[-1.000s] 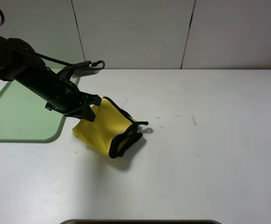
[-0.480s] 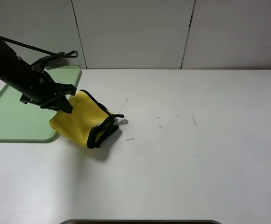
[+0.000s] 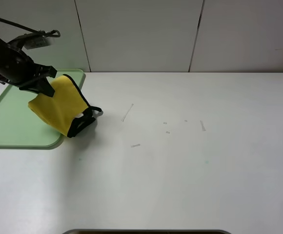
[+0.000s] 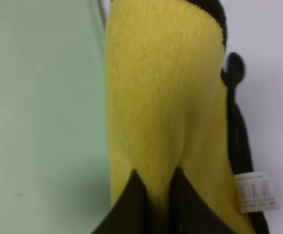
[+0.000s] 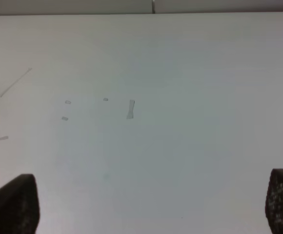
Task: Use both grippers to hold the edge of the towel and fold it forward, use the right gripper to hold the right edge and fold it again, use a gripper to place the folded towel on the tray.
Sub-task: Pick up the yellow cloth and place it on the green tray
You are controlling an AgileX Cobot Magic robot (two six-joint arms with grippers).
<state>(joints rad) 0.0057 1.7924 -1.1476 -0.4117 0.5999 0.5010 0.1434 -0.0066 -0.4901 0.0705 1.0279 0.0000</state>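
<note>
Left hand point(image 3: 46, 84) clamped on the folded yellow towel point(image 3: 58, 105), which hangs at 9 o'clock over the right rim of the green tray point(image 3: 14, 122). Towel's black-trimmed lower corner dangles above the white desk point(image 3: 190, 165). Right hand point(image 5: 151, 204) fingers spread wide over bare desk; faint scuff marks point(image 3: 128, 112) near centre.

High camera looks down the table point(image 3: 190, 170) toward the back wall — tray point(image 3: 14, 131) at nine o'clock. Left wrist sits tight on the towel point(image 4: 166, 107) beside that tray; right wrist looks over bare tabletop, sharing its scuff marks point(image 5: 131, 109).
</note>
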